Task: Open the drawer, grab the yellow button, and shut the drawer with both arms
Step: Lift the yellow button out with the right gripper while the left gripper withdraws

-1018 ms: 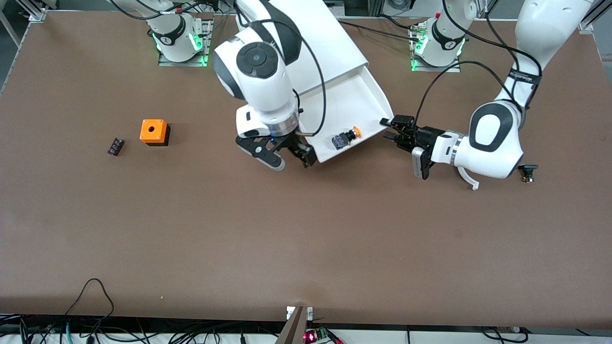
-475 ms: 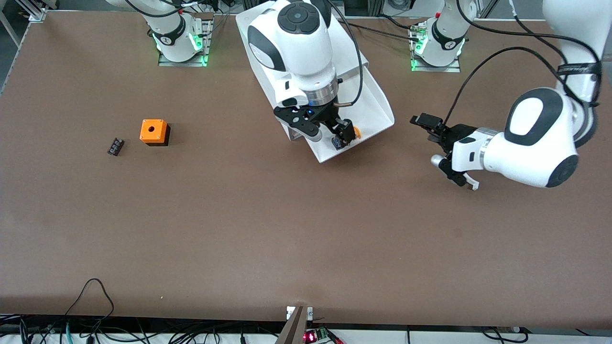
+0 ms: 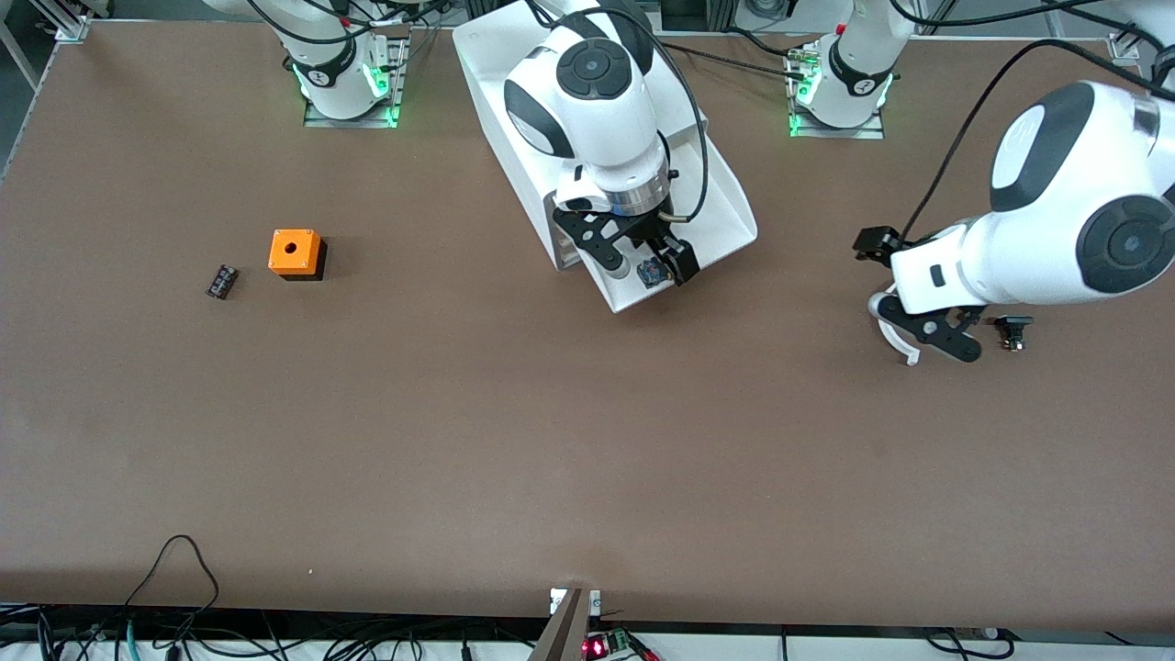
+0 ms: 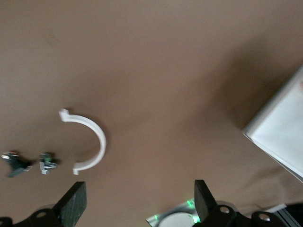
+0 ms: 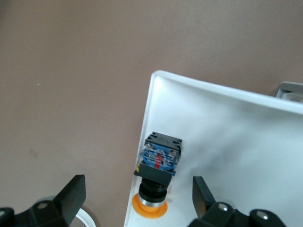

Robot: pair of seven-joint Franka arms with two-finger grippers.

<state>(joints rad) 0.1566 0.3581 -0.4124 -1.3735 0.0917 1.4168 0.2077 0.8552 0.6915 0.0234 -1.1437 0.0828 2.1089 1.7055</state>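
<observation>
A: Where's the button [image 5: 157, 177]?

B: Lying on its side in the pulled-out drawer [image 3: 711, 197], near the drawer's front corner, orange cap toward the rim.

A: And the right gripper [image 3: 647, 266]?

B: Directly over the button, fingers [image 5: 71, 194] spread wide with one on each side, not touching it.

A: The left gripper [image 3: 918, 317]?

B: Over the bench [image 3: 551, 441] toward the left arm's end, well apart from the drawer, fingers [image 4: 73, 203] spread and holding nothing. Under it lies a white curved clip [image 4: 87, 142], with small dark parts [image 4: 28, 163] just beside. An orange cube [image 3: 296, 252] sits toward the right arm's end.
</observation>
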